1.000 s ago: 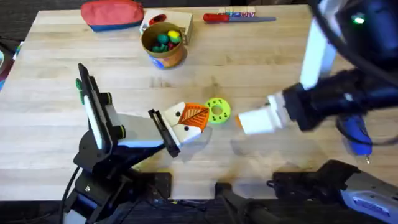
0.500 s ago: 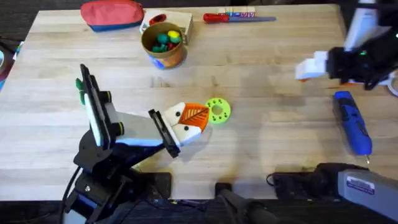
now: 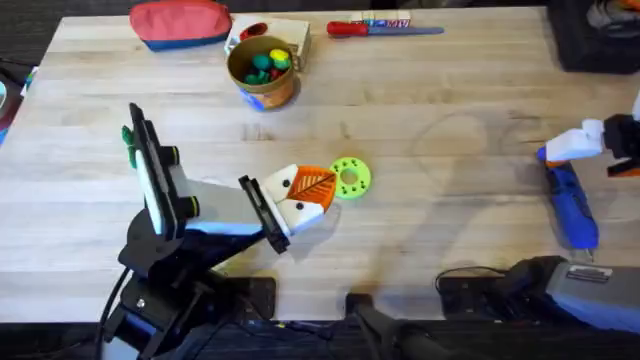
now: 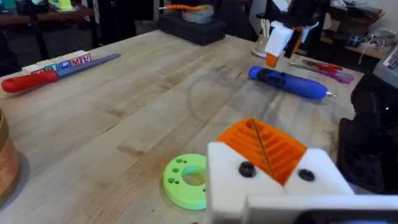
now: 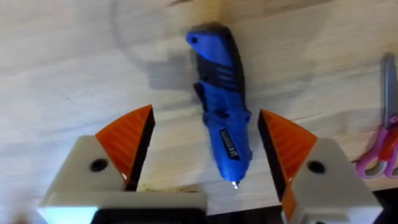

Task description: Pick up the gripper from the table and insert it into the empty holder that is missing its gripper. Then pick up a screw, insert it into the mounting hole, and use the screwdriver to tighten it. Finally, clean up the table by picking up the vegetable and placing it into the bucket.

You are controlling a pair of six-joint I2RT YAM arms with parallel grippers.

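Observation:
My left gripper (image 3: 305, 192) rests low at the table's middle, its white finger blocks pressed together with orange ribbed wedges (image 4: 264, 146) seated between them, shut. My right gripper (image 3: 568, 148) hovers at the right edge, open, its orange pads (image 5: 127, 144) straddling the blue screwdriver (image 5: 221, 106), which lies flat on the wood (image 3: 570, 205). The tan bucket (image 3: 262, 72) stands at the back and holds several small toy pieces, green among them; I cannot single out the vegetable. I cannot make out a screw.
A lime-green ring (image 3: 350, 178) lies just right of my left gripper. At the back edge are a red pouch (image 3: 180, 22), a white box (image 3: 285, 35) and a red-handled file (image 3: 380, 28). Pink-handled scissors (image 5: 380, 146) lie beside the blue screwdriver.
My right arm swung from the table's middle out to the right edge and now sits over the blue screwdriver. My left arm and the ring have not moved.

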